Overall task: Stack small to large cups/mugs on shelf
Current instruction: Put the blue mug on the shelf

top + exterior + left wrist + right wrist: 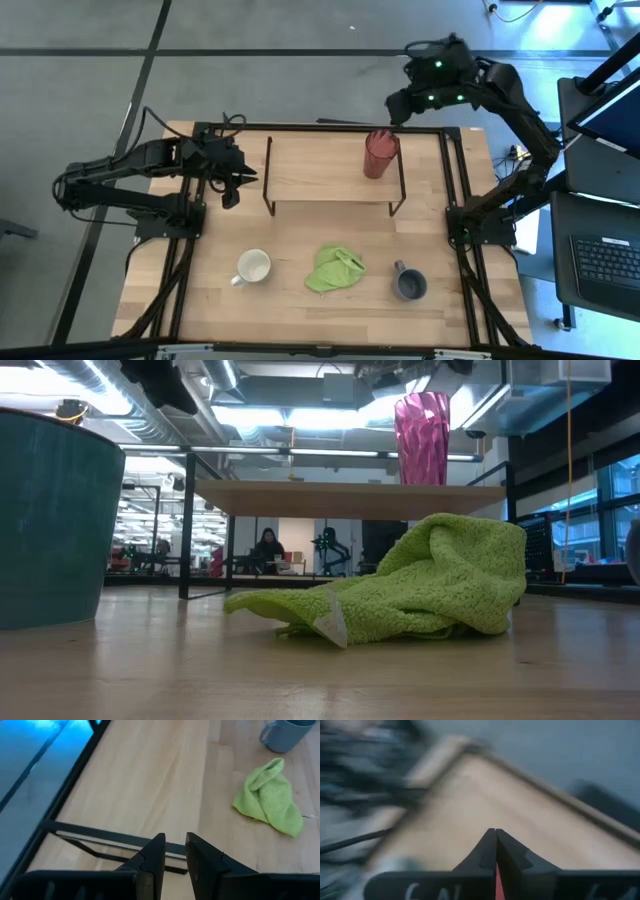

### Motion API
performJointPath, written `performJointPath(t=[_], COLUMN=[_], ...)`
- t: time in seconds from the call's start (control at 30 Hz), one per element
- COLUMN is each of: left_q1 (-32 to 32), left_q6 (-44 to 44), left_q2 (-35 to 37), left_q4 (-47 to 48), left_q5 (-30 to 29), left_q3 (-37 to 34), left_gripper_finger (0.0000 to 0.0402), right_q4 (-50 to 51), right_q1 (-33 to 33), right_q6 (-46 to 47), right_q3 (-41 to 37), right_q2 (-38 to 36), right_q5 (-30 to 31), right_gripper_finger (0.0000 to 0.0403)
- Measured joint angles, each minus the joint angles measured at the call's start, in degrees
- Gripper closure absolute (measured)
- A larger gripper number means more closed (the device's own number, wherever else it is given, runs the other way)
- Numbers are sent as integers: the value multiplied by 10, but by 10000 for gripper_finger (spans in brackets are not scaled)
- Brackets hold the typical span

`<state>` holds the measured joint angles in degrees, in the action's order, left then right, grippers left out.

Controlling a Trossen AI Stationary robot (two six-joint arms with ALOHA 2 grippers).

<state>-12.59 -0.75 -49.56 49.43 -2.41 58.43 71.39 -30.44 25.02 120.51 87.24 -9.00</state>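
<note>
Tumbler [380, 154], red and ribbed, stood upright on the shelf [320, 168] toward its 3 o'clock end in the high view; in the low view we saw it [422, 438] rising from the board [350, 500] above the light green cloth [420, 585]. The right gripper [396, 107] hung just beyond the tumbler at about 1 o'clock from it, past the table's far edge, and in its wrist view the fingers [485, 851] met tip to tip with nothing between them. The left gripper [232, 186] sat at 9 o'clock of the shelf, just beside its end rod, its fingers [154, 855] drawn narrow with a slim gap and empty. On the table [300, 230] nearer the front edge we found the cream-white mug [254, 267] at 7 o'clock of the shelf, the cloth [334, 268] beside it at the middle, and the grey-blue mug [408, 284] at 5 o'clock, all three apart from one another.
</note>
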Motion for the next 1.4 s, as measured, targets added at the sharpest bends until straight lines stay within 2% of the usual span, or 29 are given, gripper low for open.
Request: performJointPath(t=[0.07, 0.23, 0.33, 0.43, 0.5, 0.6, 0.73, 0.83, 0.93, 1.07, 1.23, 1.4], left_q1=[-14, -38, -39, -32, -21, 5, 51, 81, 98, 108, 111, 112], left_q6=[-3, -16, -19, -37, -54, -60, -9, 23, 14, -28, -24, 21], left_q2=[0, 0, 0, 0, 0, 0, 0, -3, -4, -4, -4, -14], left_q4=[0, 0, 14, 84, 157, 237, 239, 226, 224, 198, 146, 127], left_q5=[9, 84, 157, 211, 216, 215, 220, 170, 137, 125, 119, 122], left_q3=[0, 0, 0, 0, 0, 0, 0, 0, 0, 0, 0, 0], left_gripper_finger=[331, 331, 331, 331, 331, 331, 331, 331, 331, 331, 331, 331], right_q4=[-49, -65, -43, -22, -14, 10, 11, 10, 8, -20, -47, -91], right_q1=[25, 129, 224, 304, 344, 388, 411, 412, 412, 412, 412, 418], right_q6=[10, -11, -32, -28, -11, 15, 26, 48, 62, 66, 136, 114], right_q3=[15, 20, 18, 18, 18, 18, 18, 18, 18, 18, 18, 18], right_q2=[0, 1, 5, 15, 26, 52, 79, 87, 89, 88, 91, 92], right_q5=[-60, -78, -13, 71, 124, 164, 183, 186, 210, 210, 195, 180], right_gripper_finger=[394, 393, 393, 393, 393, 391, 369, 342, 323, 317, 317, 317])
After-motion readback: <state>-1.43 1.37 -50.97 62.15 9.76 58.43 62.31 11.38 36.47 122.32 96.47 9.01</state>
